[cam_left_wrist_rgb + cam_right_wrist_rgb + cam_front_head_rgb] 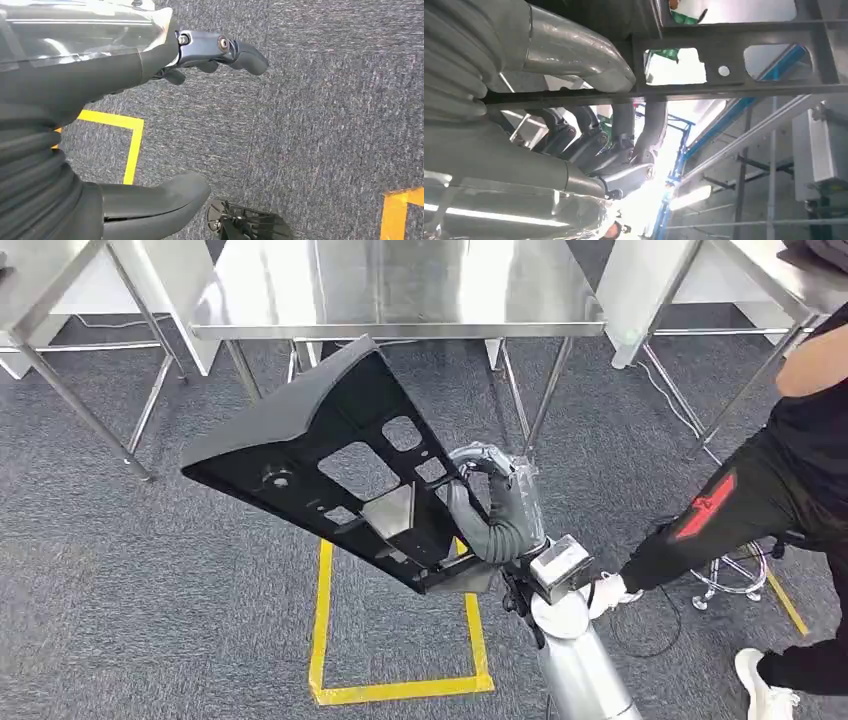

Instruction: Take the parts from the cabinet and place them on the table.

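A large black plastic panel [310,455] with several cut-outs hangs tilted in the air in front of the steel table [395,290]. My right hand [492,508] grips its near right edge, fingers wrapped around its outside. The right wrist view shows those fingers [589,145] curled around a bar of the panel [734,65], with the thumb on its other side. My left hand [150,80] hangs over the carpet, its fingers [225,50] and thumb apart with nothing between them.
Yellow floor tape [400,680] marks a square on the grey carpet below the panel. A person in black [780,490] stands close on the right beside a stool base [735,575]. More steel tables [60,300] flank the middle one.
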### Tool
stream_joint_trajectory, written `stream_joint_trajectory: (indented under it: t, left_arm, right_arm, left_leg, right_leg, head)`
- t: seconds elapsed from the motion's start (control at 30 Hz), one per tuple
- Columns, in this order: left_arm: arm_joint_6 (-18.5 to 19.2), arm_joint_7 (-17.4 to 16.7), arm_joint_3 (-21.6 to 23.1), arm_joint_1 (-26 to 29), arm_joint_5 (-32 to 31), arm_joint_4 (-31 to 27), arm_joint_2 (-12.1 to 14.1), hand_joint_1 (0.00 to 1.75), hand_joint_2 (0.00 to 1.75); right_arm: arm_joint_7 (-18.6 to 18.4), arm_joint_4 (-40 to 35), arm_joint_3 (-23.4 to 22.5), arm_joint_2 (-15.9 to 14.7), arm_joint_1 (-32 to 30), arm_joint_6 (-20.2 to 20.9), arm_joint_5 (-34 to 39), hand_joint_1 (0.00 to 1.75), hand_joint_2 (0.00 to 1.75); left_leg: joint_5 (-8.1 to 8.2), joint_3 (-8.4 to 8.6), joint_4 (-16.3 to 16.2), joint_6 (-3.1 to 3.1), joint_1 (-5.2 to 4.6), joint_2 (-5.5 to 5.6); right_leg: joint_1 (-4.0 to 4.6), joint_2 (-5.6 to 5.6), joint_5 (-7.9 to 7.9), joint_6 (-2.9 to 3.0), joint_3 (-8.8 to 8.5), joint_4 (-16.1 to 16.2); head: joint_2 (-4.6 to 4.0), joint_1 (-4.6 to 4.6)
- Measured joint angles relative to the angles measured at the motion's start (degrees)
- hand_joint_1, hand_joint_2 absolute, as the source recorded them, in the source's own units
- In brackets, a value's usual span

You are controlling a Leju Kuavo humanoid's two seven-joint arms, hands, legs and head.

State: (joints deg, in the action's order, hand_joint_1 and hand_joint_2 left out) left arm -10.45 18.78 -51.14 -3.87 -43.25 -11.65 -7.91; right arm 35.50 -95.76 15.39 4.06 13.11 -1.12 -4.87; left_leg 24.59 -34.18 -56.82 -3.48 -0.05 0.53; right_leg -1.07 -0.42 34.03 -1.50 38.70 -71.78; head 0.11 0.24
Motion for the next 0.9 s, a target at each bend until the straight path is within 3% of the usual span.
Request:
stream_joint_trajectory:
  t: [0.03, 0.07, 0.1, 0.17, 0.2, 0.23, 0.27, 0.33, 0.4, 0.43, 0.5, 0.53, 0.57, 0.6, 0.63, 0.67, 0.7, 0.73, 0.77, 0.83, 0.87, 0.9]
  left_arm:
    - [0.0, 0.0, 0.0, 0.0, 0.0, 0.0, 0.0, 0.00, 1.75]
    - [-0.1, 0.0, 0.0, 0.0, 0.0, 0.0, -0.1, 0.00, 1.75]
    - [-0.2, 0.0, 0.0, 0.1, 0.0, 0.0, -0.1, 0.00, 1.75]
    - [-0.2, 0.0, 0.0, 0.1, 0.0, 0.0, -0.3, 0.00, 1.75]
    - [-0.4, 0.0, 0.0, 0.1, 0.0, 0.0, -0.3, 0.00, 1.75]
    - [-0.4, 0.1, 0.0, 0.1, 0.0, 0.0, -0.3, 0.00, 1.75]
    - [-0.5, 0.1, 0.0, 0.1, 0.0, 0.0, -0.3, 0.00, 1.75]
    - [-0.6, 0.1, -0.1, 0.2, 0.0, 0.0, -0.3, 0.00, 1.75]
    - [-0.7, 0.1, -0.1, 0.1, 0.0, -0.1, -0.2, 0.00, 1.75]
    - [-0.8, 0.2, -0.1, 0.1, 0.0, 0.0, -0.3, 0.00, 1.75]
    - [-0.8, 0.2, -0.3, 0.1, -0.2, 0.0, -0.3, 0.00, 1.75]
    - [-0.8, 0.2, -0.3, 0.2, -0.2, 0.0, -0.3, 0.00, 1.75]
    - [-0.8, 0.2, -0.3, 0.2, -0.2, 0.0, -0.3, 0.00, 1.75]
    - [-0.8, 0.2, -0.4, 0.3, -0.3, 0.0, -0.3, 0.00, 1.75]
    - [-0.8, 0.2, -0.4, 0.3, -0.3, 0.0, -0.3, 0.00, 1.75]
    - [-0.8, 0.2, -0.5, 0.3, -0.3, 0.0, -0.3, 0.00, 1.75]
    - [-0.8, 0.2, -0.5, 0.2, -0.3, 0.0, -0.2, 0.00, 1.75]
    - [-0.8, 0.2, -0.6, 0.1, -0.3, 0.0, 0.0, 0.00, 1.75]
    - [-0.8, 0.4, -0.6, 0.1, -0.4, 0.0, 0.0, 0.00, 1.75]
    - [-0.7, 0.4, -0.7, 0.1, -0.4, 0.0, 0.0, 0.00, 1.75]
    - [-0.7, 0.4, -0.8, 0.2, -0.4, 0.0, 0.0, 0.00, 1.75]
    - [-0.7, 0.4, -0.8, 0.3, -0.4, -0.1, -0.1, 0.00, 1.75]
  right_arm:
    - [-0.1, 0.1, 0.0, 0.0, -0.1, 0.0, -0.1, 1.75, 1.75]
    - [-0.1, 0.2, 0.0, -0.1, -0.2, 0.0, 0.0, 1.75, 1.75]
    - [-0.1, 0.2, 0.0, -0.1, -0.2, 0.0, -0.1, 1.75, 1.75]
    - [-0.1, 0.2, 0.0, -0.1, -0.1, 0.0, -0.1, 1.75, 1.75]
    - [-0.1, 0.2, 0.1, 0.0, -0.1, 0.0, -0.1, 1.75, 1.75]
    - [-0.2, 0.3, 0.1, 0.0, 0.0, 0.0, -0.1, 1.75, 1.75]
    - [-0.2, 0.3, 0.2, 0.0, 0.1, -0.1, -0.1, 1.75, 1.75]
    - [-0.3, 0.4, 0.2, 0.0, 0.1, -0.1, -0.1, 1.75, 1.75]
    - [-0.4, 0.4, 0.3, 0.1, 0.3, -0.1, -0.1, 1.75, 1.75]
    - [-0.4, 0.4, 0.4, 0.2, 0.3, -0.1, -0.1, 1.75, 1.75]
    - [-0.4, 0.4, 0.5, 0.3, 0.4, -0.1, -0.1, 1.75, 1.75]
    - [-0.5, 0.5, 0.6, 0.3, 0.4, -0.1, -0.2, 1.75, 1.75]
    - [-0.5, 0.6, 0.6, 0.3, 0.4, -0.1, -0.2, 1.75, 1.75]
    - [-0.5, 0.7, 0.6, 0.3, 0.4, -0.1, -0.2, 1.75, 1.75]
    - [-0.5, 0.7, 0.6, 0.3, 0.4, -0.1, -0.2, 1.75, 1.75]
    - [-0.5, 0.7, 0.6, 0.3, 0.5, -0.1, -0.2, 1.75, 1.75]
    - [-0.5, 0.7, 0.6, 0.3, 0.5, -0.1, -0.3, 1.75, 1.75]
    - [-0.5, 0.7, 0.6, 0.4, 0.6, -0.1, -0.3, 1.75, 1.75]
    - [-0.7, 0.8, 0.6, 0.4, 0.8, -0.1, -0.4, 1.75, 1.75]
    - [-1.0, 0.8, 0.7, 0.5, 0.8, -0.1, -0.8, 1.75, 1.75]
    - [-1.2, 0.8, 0.8, 0.6, 0.9, -0.1, -0.9, 1.75, 1.75]
    - [-1.3, 0.8, 0.8, 0.6, 0.9, -0.1, -0.9, 1.75, 1.75]
  left_leg:
    - [0.07, 0.00, 0.0, 0.07, -0.01, 0.15]
    - [0.15, 0.10, 0.0, 0.19, 0.01, 0.39]
    - [0.29, 0.25, -0.1, 0.41, 0.08, 0.58]
    - [0.72, 0.70, -0.4, 1.05, 0.31, 1.00]
    - [1.05, 0.64, -0.8, 1.54, 0.27, 1.13]
    - [1.58, 0.43, -1.3, 2.13, -0.14, 1.29]
    - [1.65, 0.46, -1.2, 2.39, -0.04, 1.27]
    - [1.62, 0.60, -0.9, 2.76, 0.30, 1.26]
    - [2.44, 0.32, -1.8, 3.46, 0.57, 0.94]
    - [3.64, -0.69, -4.1, 3.76, 0.57, 0.38]
    - [7.58, -6.10, -14.0, 4.27, 0.78, -0.28]
    - [8.49, -8.33, -17.5, 4.34, 0.78, -0.39]
    - [8.22, -10.12, -19.5, 4.28, 0.78, -0.40]
    - [6.41, -10.26, -18.3, 4.04, 0.75, -0.38]
    - [3.92, -9.14, -15.1, 3.73, 0.72, -0.38]
    - [0.20, -6.52, -9.1, 3.10, 0.57, -0.38]
    - [-2.38, -4.16, -3.9, 2.39, 0.35, -0.42]
    - [-0.84, -3.26, -2.9, 1.98, -0.02, -0.74]
    - [-0.55, -2.48, -1.9, 1.68, -0.40, -0.68]
    - [-0.34, -2.59, -2.0, 1.35, -0.65, -0.56]
    - [-0.37, -2.10, -1.3, 1.20, -0.60, -0.45]
    - [-0.63, -1.05, -0.2, 1.10, 0.13, -0.48]
  right_leg:
    - [-0.01, 0.10, 0.59, -0.23, 1.97, -3.3]
    - [-0.07, 0.10, 0.11, -0.59, 2.46, -3.6]
    - [-0.17, 0.10, -1.32, -1.17, 1.63, -1.4]
    - [-0.69, 0.09, -5.85, -2.51, -3.12, 8.8]
    - [-0.90, 0.13, -7.26, -2.74, -5.07, 13.1]
    - [-0.41, 0.26, -7.10, -1.89, -5.49, 13.4]
    - [-0.45, 0.25, -7.12, -1.06, -5.43, 13.3]
    - [-0.04, 0.26, -7.03, -0.20, -5.43, 13.3]
    - [-0.64, 0.25, -6.98, 0.62, -6.04, 13.5]
    - [-0.63, 0.16, -6.71, 1.05, -6.35, 13.5]
    - [-0.39, 0.11, -6.33, 1.58, -6.66, 13.5]
    - [-0.26, 0.10, -6.20, 1.75, -6.76, 13.5]
    - [-0.16, 0.12, -5.99, 1.89, -6.91, 13.5]
    - [-0.03, 0.16, -5.74, 1.86, -7.23, 13.5]
    - [0.05, 0.22, -5.43, 1.81, -7.64, 13.5]
    - [0.22, 0.25, -5.02, 1.75, -8.33, 13.5]
    - [0.26, 0.25, -4.60, 1.66, -8.90, 13.5]
    - [0.55, 0.18, -4.30, 1.35, -8.84, 13.7]
    - [0.42, 0.21, -4.17, 1.06, -8.87, 13.7]
    - [0.29, 0.04, -4.02, 0.58, -8.97, 14.1]
    - [0.66, -0.05, -3.89, 0.22, -9.39, 14.6]
    - [0.76, -0.04, -3.55, 0.02, -9.04, 13.9]
  head:
    - [0.00, 0.00]
    - [0.00, 0.00]
    - [0.00, 0.00]
    - [0.00, 0.00]
    - [0.00, 0.04]
    - [0.00, 0.02]
    - [0.00, -0.04]
    - [0.00, -0.02]
    - [0.00, 0.00]
    - [0.00, -0.30]
    - [0.00, -0.28]
    - [0.00, -0.26]
    - [0.00, -0.31]
    - [0.00, -0.31]
    - [0.00, -0.28]
    - [0.00, -0.31]
    - [0.00, -0.28]
    - [0.00, -0.19]
    - [0.00, -0.28]
    - [0.00, -0.24]
    - [0.00, -0.22]
    - [0.00, -0.09]
